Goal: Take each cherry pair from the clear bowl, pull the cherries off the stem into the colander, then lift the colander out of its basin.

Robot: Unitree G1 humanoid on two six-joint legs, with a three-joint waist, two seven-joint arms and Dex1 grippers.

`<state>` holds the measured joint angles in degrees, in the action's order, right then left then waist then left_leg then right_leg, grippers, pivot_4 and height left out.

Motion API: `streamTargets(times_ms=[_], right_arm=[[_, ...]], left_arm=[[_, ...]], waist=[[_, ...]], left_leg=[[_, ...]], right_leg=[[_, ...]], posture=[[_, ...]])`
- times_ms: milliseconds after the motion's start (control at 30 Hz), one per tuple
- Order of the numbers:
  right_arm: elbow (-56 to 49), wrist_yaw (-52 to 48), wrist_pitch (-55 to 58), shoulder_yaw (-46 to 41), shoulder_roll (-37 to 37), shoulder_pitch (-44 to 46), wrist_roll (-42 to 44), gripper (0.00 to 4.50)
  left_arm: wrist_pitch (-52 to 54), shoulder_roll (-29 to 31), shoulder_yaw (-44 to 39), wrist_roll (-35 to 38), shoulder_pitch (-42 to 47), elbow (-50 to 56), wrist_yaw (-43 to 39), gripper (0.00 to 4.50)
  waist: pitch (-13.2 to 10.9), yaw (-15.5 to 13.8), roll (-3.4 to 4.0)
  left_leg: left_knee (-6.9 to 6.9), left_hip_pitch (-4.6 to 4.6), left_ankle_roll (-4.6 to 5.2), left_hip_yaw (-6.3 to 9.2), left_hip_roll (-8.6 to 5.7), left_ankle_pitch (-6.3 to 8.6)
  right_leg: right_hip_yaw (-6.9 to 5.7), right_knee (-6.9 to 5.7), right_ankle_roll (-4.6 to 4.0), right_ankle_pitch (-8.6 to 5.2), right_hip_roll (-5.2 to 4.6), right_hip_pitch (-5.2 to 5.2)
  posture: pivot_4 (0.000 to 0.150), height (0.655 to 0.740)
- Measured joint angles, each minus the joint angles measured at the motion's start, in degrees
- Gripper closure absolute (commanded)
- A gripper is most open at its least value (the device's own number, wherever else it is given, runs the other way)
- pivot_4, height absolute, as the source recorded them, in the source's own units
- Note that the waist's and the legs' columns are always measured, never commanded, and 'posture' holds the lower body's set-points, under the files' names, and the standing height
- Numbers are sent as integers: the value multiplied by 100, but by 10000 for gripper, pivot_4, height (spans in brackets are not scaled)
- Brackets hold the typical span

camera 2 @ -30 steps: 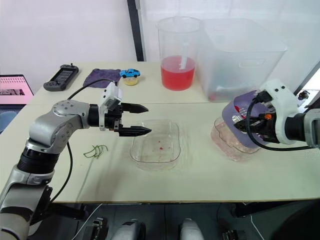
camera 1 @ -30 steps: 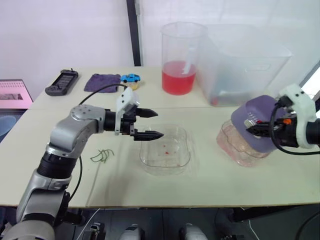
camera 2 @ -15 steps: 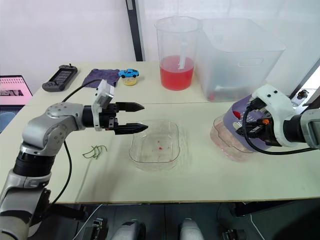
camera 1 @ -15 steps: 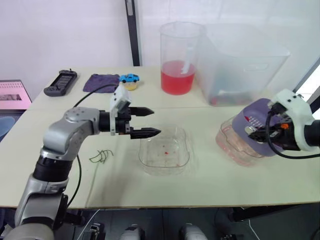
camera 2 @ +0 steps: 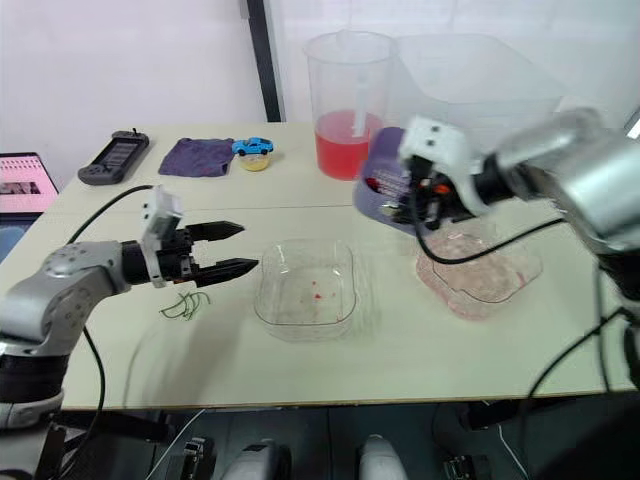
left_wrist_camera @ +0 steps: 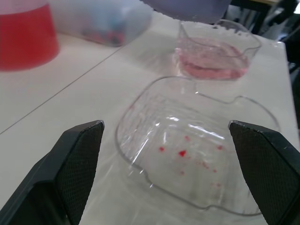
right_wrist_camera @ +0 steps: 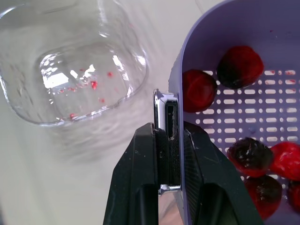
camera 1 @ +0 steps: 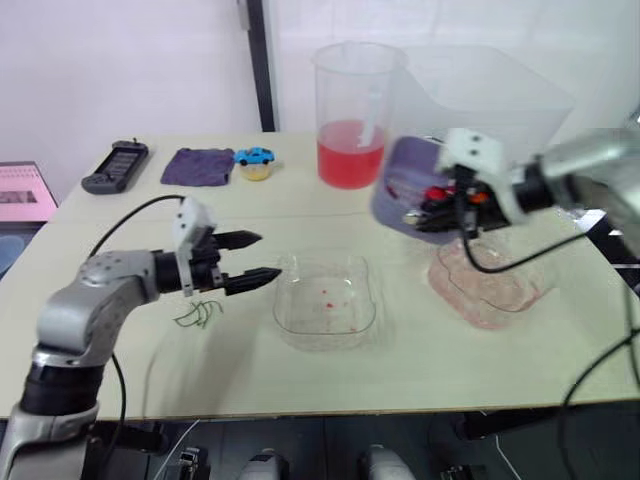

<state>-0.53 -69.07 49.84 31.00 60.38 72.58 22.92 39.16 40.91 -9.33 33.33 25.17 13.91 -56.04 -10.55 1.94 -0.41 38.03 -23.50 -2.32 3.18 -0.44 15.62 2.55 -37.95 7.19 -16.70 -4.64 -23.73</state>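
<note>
Purple slotted plastic colander (camera 1: 398,197), pinched at its rim by my right gripper (right_wrist_camera: 168,117), hung clear of the pink-stained transparent basin (camera 1: 492,292) to drain; my left gripper (camera 1: 268,255) gaped wide, unneeded.

Along the table's (camera 1: 330,385) far edge: a black controller (camera 1: 115,166) near the left corner, then a purple cloth (camera 1: 203,165), a blue toy car (camera 1: 255,156) (perched on something yellow), a jug (camera 1: 352,115) part-filled with red liquid, and a clear bin (camera 1: 510,95).
</note>
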Motion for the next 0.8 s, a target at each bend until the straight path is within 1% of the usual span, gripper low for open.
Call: streamTargets(times_ms=[133, 267, 333, 533, 767, 800], right_arm=[[1577, -579, -1176, 487, -796, 148, -982, 43105], [2973, -903, -2154, 551, -1441, 211, -1639, 43105], [3417, -1011, -2481, 544, -1631, 256, -1851, 43105], [4403, -1463, -3259, 446, -2025, 296, -2404, 43105], [5226, -1447, -3834, 348, -2208, 233, -2948, 43105], [5282, -1457, -3860, 302, -2237, 209, -2967, 38105]], left_arm=[[92, 56, -320, 146, -447, 461, 288, 0], [326, 147, -656, 372, -1033, 1007, 615, 0], [414, 178, -816, 479, -1145, 1184, 746, 0], [529, 289, -997, 682, -1362, 1449, 1011, 0], [548, 394, -992, 730, -1430, 1537, 1232, 0], [548, 395, -992, 736, -1430, 1548, 1249, 0]], waist=[[-2, -53, -5], [-2, -76, -4], [-2, -86, -4], [-3, -77, -3], [-3, -68, -3], [-3, -66, -3]], left_leg=[[2, -13, -2, 8, -8, 0], [1, -15, -11, 8, -6, -6], [0, -16, -17, 9, -6, -9], [-2, -16, -19, 8, -6, -10], [-5, -16, -50, 7, -7, -27], [-5, -16, -51, 7, -6, -27]], right_leg=[[6, 2, 0, 1, -17, -13], [11, -14, -1, 1, -13, -29], [10, -17, -2, 2, -11, -32], [11, -17, -2, 2, -9, -34], [12, -16, -3, 2, -9, -34], [12, -16, -3, 2, -8, -35]], posture=[[1500, 7337], [1500, 7337], [1500, 7337], [1500, 7337], [1500, 7337], [1500, 7337]])
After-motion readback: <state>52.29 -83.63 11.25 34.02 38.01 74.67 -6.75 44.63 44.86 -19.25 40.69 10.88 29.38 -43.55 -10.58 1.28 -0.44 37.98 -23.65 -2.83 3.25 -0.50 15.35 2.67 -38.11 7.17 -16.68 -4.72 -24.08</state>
